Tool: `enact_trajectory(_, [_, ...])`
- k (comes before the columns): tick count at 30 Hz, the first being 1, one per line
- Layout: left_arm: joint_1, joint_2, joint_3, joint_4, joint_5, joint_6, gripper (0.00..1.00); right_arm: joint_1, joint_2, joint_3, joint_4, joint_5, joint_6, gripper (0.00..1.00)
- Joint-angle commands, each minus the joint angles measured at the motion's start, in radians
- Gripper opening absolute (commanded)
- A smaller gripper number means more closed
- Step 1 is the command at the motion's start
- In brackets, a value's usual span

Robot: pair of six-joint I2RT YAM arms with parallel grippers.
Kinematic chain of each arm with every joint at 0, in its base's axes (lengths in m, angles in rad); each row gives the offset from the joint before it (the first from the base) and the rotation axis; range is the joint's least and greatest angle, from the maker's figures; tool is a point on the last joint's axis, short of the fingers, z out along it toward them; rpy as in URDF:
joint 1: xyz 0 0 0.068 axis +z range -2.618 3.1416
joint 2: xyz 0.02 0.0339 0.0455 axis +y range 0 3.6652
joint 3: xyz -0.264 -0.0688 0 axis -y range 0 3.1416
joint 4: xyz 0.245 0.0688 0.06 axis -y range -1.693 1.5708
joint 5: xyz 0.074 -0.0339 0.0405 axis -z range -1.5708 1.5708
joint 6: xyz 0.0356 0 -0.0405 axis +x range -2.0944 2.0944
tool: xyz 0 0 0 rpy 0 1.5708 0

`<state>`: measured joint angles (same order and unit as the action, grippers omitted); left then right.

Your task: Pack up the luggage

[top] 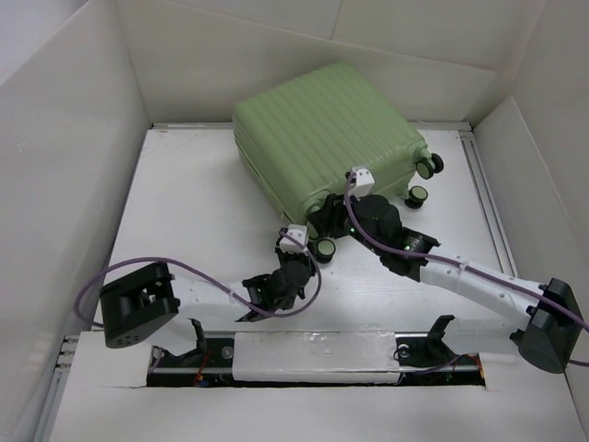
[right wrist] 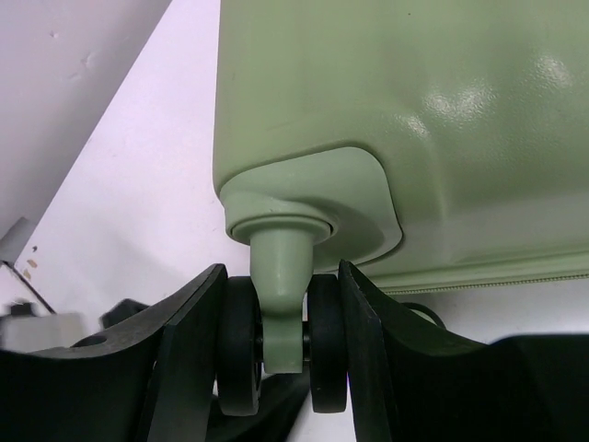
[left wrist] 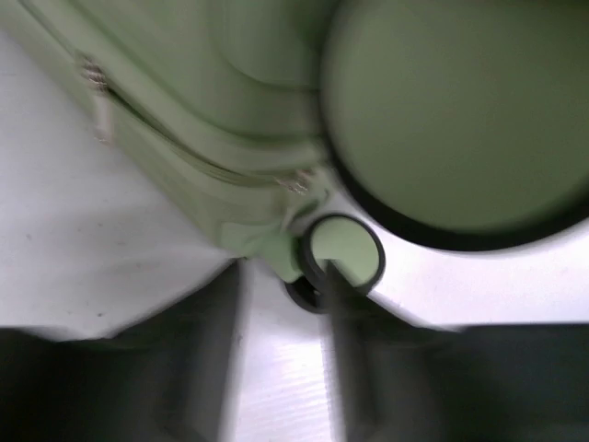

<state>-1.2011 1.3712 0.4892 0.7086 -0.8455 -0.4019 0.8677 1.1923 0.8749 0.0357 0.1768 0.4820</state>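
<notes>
Luggage [top: 322, 129], closed and lying flat, sits at the far middle of the table [top: 184, 212], straight ahead of both arms. Its wheeled end faces me and its long axis seems to run away to the far left. My right gripper [right wrist: 281, 276] is clamped on a twin caster wheel [right wrist: 241, 345] at the near corner. My left gripper [left wrist: 281, 308], fingers parted and empty, hovers just short of another caster [left wrist: 342, 250]. The shell is pale green and ribbed.

No legible text, label, brand, number or sign anywhere, neither on the luggage [top: 322, 129] nor on the desk [top: 184, 212].
</notes>
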Motion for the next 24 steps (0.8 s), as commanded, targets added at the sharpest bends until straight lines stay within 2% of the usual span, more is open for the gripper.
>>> enact_trajectory(1, [-0.017, 0.052, 0.069, 0.028, -0.009, 0.018, 0.45, 0.053, 0.026, 0.058, -0.008, -0.122, 0.007, 0.00])
enact_trajectory(3, [-0.017, 0.092, 0.086, 0.037, -0.018, 0.018, 0.50, 0.063, 0.026, 0.058, -0.008, -0.112, 0.007, 0.00])
enact_trajectory(6, [0.015, 0.163, 0.149, 0.046, -0.030, 0.048, 0.50, 0.076, 0.026, 0.078, -0.008, -0.123, 0.007, 0.00])
enact_trajectory(8, [0.027, 0.193, 0.195, 0.017, -0.085, 0.048, 0.44, 0.103, 0.015, 0.088, -0.008, -0.123, 0.007, 0.00])
enact_trajectory(12, [0.028, 0.255, 0.245, 0.046, -0.116, 0.078, 0.42, 0.131, 0.006, 0.088, -0.008, -0.114, 0.007, 0.00])
enact_trajectory(17, [0.037, 0.305, 0.302, 0.046, -0.205, 0.087, 0.29, 0.172, 0.006, 0.078, -0.008, -0.105, 0.007, 0.00])
enact_trajectory(22, [0.037, 0.286, 0.298, 0.095, -0.254, 0.084, 0.00, 0.182, -0.005, 0.027, -0.008, -0.066, 0.017, 0.00])
enact_trajectory(24, [0.037, 0.269, 0.275, 0.127, -0.266, 0.113, 0.00, 0.182, -0.017, 0.016, 0.003, -0.054, 0.026, 0.00])
